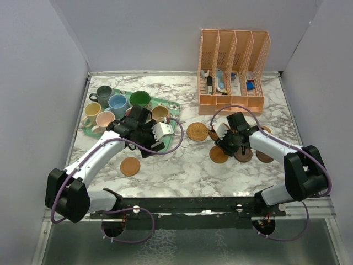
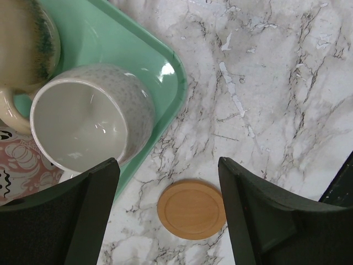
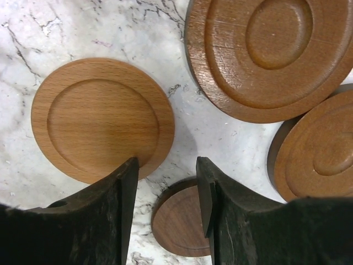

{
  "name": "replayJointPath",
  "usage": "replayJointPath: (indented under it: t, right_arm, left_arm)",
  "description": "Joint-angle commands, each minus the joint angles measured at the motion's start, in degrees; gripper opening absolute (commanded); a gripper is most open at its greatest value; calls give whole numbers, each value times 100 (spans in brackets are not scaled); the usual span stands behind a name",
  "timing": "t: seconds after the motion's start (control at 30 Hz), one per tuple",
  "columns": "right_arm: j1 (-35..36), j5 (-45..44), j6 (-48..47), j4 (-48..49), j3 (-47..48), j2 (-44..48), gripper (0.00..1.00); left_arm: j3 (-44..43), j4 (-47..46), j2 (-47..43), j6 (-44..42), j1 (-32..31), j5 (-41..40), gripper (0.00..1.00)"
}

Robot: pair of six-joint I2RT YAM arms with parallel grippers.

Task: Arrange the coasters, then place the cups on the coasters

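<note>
White marble-patterned desk (image 1: 182,171), veined in grey, faintly glossy up close in both wrist views. Behind the desk, a plain pale grey-lilac back wall (image 1: 143,33); on either side of the desk, a matching left panel (image 1: 33,83) and right panel (image 1: 325,66). At the desk's far right corner, an orange mesh file rack (image 1: 234,49) with four slots. Along the desk's near edge, a black rail (image 1: 187,205); below that edge, a dull grey speckled surface (image 1: 187,245). Soft, even light over the desk, shadows faint.

Overhead camera looks down from high at the near side across the whole white marble table (image 1: 187,171). Wrist cameras stare straight down, close; left's pale tan round wooden coaster (image 2: 191,209) (image 1: 130,166) shows overhead too.
</note>
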State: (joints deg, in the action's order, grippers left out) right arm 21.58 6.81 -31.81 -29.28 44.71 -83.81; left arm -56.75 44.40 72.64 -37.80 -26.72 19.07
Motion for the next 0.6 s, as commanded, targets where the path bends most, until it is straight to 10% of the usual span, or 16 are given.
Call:
replayJointPath:
  t: [0.0,0.57]
  right_arm:
    - [-199,-631,-171,-70,-264,-114,46]
    - [-293,18,-284,-352,-172,-160,45]
  left_arm:
    - [25,-46,-136,36,35,217,76]
    - [28,-43,-127,29,61,262,76]
